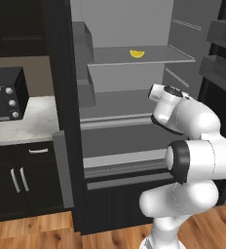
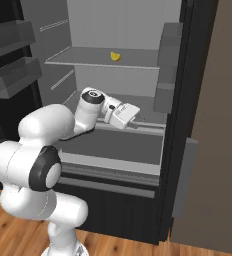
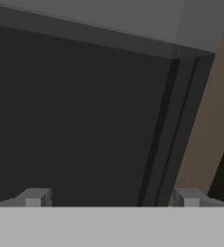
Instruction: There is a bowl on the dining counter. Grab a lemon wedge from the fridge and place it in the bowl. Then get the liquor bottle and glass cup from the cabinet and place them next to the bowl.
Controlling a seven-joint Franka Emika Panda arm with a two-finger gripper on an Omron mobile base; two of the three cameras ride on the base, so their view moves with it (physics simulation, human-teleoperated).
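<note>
Fridge (image 2: 118, 30) doors wide open, gripper (image 3: 111, 198) spread and empty, lemon wedge (image 2: 115, 56) shelved above it — rising carelessly could clip that shelf edge.

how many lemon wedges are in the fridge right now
1. The lemon wedge lies on the upper shelf of the open fridge, toward the back, above the gripper. The door bins are seen from an angle, so something could be hidden there.
</note>
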